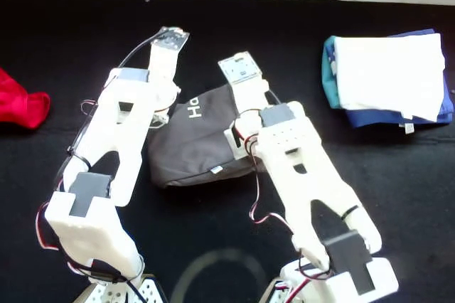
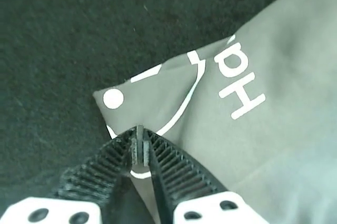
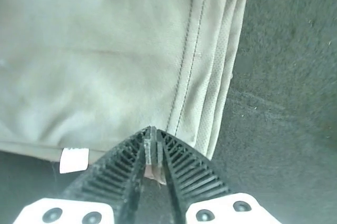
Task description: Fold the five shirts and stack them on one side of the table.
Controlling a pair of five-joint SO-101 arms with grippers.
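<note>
step: folding the grey shirt (image 1: 195, 143), lying mid-scene | left gripper (image 2: 139, 148): clamped on its printed corner | right gripper (image 3: 151, 150): closed at the hem, seemingly pinching cloth | next: lift both edges together, fold across, then move it to the folded stack (image 1: 387, 75)

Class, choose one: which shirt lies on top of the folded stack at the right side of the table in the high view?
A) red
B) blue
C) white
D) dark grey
C: the white shirt lies uppermost, with the blue shirt beneath it.
</note>
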